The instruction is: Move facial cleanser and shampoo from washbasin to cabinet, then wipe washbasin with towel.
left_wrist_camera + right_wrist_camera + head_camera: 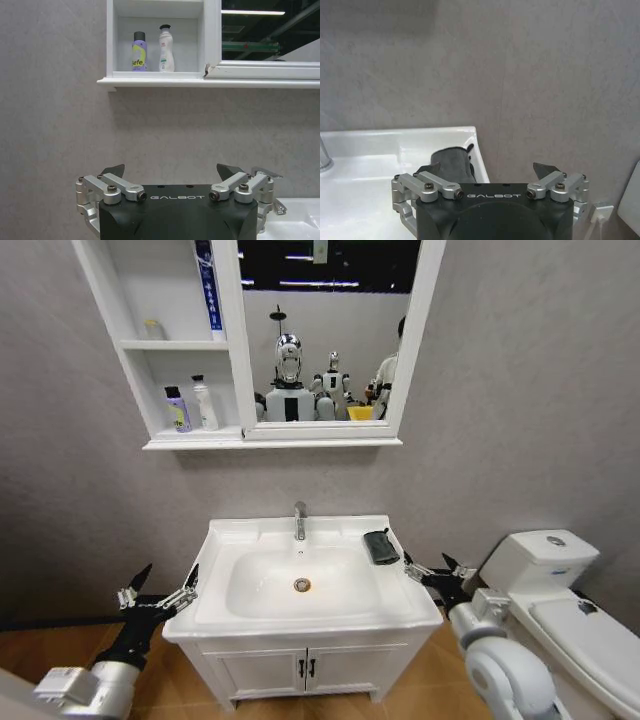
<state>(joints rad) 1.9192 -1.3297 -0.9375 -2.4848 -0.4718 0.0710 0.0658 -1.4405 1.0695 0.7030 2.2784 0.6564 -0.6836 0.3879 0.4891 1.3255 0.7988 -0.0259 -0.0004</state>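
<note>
Both grippers, left [160, 585] and right [432, 568], hung spread beside the washbasin [225, 540] (towel [380, 546] on its rim, two bottles [192, 406] in the cabinet [125, 343]).

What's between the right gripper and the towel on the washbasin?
Nothing: in the head view the open right gripper hangs just off the washbasin rim beside the towel, with bare white rim between. The right wrist view agrees.

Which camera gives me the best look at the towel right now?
The head view: the towel lies in full sight on the washbasin's back right corner, just ahead of the open right gripper. The right wrist view has it closer, but partly hidden behind the gripper. The left wrist view faces the cabinet.
</note>
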